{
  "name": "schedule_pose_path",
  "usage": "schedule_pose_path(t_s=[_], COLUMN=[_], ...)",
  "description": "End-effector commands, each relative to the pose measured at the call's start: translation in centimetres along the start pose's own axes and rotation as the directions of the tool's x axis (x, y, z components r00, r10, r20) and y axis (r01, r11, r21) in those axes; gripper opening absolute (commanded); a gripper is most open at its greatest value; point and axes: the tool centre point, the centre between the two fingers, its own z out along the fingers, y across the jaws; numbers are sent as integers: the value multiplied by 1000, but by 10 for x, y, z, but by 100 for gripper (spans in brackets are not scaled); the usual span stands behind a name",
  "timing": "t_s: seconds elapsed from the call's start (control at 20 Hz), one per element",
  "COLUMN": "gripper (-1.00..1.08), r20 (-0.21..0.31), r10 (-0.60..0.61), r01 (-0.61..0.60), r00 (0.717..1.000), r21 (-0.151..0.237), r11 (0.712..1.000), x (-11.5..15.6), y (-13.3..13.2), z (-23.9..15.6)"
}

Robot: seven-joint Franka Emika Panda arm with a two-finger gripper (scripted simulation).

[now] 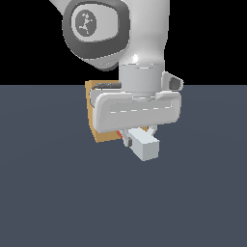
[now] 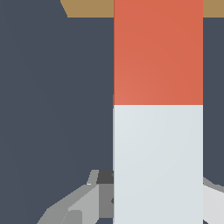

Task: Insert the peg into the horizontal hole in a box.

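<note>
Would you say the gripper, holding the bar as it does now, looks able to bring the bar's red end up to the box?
Probably yes. The gripper holds the peg by its pale half, the red half points at the box, and only bare floor shows between them. The hole itself is out of sight, so alignment cannot be judged.

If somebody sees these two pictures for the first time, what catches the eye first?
In the wrist view, the peg dominates, its red-orange half pointing at the tan box. In the exterior view, the big white tool grips the peg's pale end, which juts toward the camera, hiding most of the box behind.
</note>
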Motion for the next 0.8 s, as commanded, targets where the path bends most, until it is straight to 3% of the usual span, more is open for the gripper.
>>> schedule_pose_path(t_s=[0.0, 0.4, 0.75], gripper=[-100, -100, -100], r20=[2, 1, 1], r10=[0, 0, 0], r01=[0, 0, 0], r00=[1000, 1000, 1000], r21=[-4, -2, -2], r11=[1000, 1000, 1000], x=[-1, 12, 60], y=[2, 0, -1], z=[-2, -1, -1])
